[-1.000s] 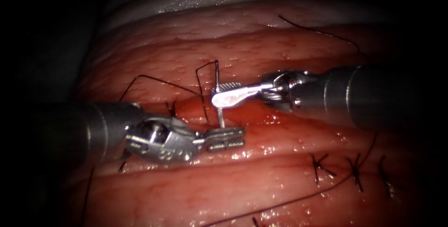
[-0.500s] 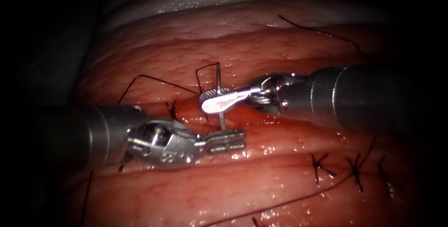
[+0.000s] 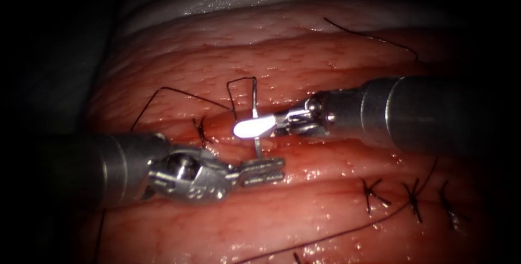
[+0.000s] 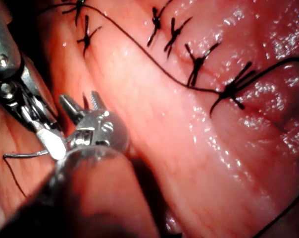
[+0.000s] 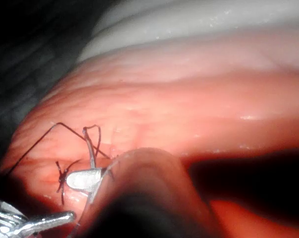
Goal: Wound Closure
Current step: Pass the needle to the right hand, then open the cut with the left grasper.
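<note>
Steel needle (image 3: 254,113) is standing upright at the cut, clenched mid-curve by the right end effector (image 3: 251,129) sliding leftward, while the left end effector (image 3: 264,171), released, is holding nothing below it, poised for a handover.

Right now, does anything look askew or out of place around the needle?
Nothing stands out. The right tool grips the needle mid-curve, upright over the cut; the left tool lies at its lower end, holding nothing visible.
</note>
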### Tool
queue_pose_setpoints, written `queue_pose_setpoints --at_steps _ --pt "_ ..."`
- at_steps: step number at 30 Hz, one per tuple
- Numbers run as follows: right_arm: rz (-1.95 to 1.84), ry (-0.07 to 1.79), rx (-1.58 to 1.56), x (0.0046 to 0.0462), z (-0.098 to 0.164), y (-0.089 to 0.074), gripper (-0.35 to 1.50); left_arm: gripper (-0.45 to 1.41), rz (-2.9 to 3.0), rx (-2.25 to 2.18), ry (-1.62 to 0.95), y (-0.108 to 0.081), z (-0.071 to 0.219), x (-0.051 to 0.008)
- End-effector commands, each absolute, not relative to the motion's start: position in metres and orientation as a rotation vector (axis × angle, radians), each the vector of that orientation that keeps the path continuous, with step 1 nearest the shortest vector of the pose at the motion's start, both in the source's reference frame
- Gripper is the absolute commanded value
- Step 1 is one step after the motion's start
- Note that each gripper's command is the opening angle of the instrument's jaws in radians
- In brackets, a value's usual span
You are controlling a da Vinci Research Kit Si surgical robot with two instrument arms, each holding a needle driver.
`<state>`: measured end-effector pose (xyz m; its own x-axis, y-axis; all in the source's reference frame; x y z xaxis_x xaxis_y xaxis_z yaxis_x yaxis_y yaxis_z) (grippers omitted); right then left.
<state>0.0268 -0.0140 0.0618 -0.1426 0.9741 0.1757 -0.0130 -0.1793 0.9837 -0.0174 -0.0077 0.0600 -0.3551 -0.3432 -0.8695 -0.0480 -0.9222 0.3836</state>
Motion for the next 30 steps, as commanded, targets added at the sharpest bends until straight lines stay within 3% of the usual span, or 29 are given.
queue_pose_setpoints --at_steps 1,7,9,13,14,22,30 --pt "1.458 1.216 1.242 0.0272 0.0623 -0.0139 -0.35 0.81 -2.387 1.701 -0.492 -0.0078 0.0604 -0.0176" --pt "1.414 1.295 1.142 0.0262 0.0628 -0.0132 -0.35 0.89 -2.411 1.812 -0.449 -0.008 0.0587 -0.0156" --pt "1.391 1.322 1.106 0.0259 0.0631 -0.0131 -0.35 0.79 -2.426 1.844 -0.427 -0.0078 0.0584 -0.0148" --pt "1.305 1.408 0.982 0.0257 0.0634 -0.0129 -0.35 -0.33 -2.582 1.852 -0.369 -0.0066 0.0587 -0.0131" --pt "1.289 1.419 0.962 0.0256 0.0634 -0.0129 -0.35 -0.45 -2.62 1.857 -0.354 -0.0064 0.0589 -0.0129" --pt "1.227 1.471 0.877 0.0255 0.0632 -0.0127 -0.35 -0.45 -2.821 1.694 0.03 -0.005 0.0627 -0.0128" --pt "1.195 1.487 0.836 0.0255 0.0631 -0.0127 -0.35 -0.45 -2.91 1.396 0.214 -0.0036 0.0662 -0.0126"
